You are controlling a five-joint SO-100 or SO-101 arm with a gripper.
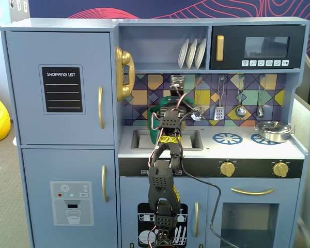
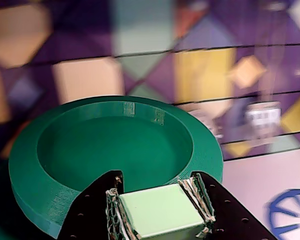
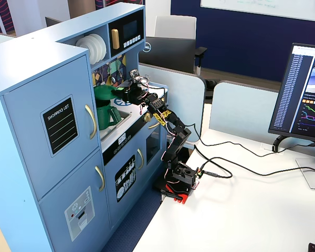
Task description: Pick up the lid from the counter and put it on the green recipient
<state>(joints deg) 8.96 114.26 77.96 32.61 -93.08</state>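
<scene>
My gripper (image 2: 156,200) is shut on the light-green handle (image 2: 162,217) of the round green lid (image 2: 115,145). In a fixed view the lid (image 3: 103,93) hangs over the top of the dark green ribbed recipient (image 3: 108,116), which stands in the sink. I cannot tell whether they touch. From the front, the lid (image 1: 167,101) and the recipient (image 1: 156,135) sit partly behind the arm, with the gripper (image 1: 173,105) in front of the lid's middle. In the wrist view the lid hides the recipient.
The sink (image 1: 192,139) is set in the white counter. Two blue burner rings (image 1: 227,138) and a silver pot (image 1: 273,130) lie to the right. Utensils (image 1: 219,111) hang on the tiled back wall, under a shelf with plates (image 1: 192,52). A monitor (image 3: 304,94) stands on the desk.
</scene>
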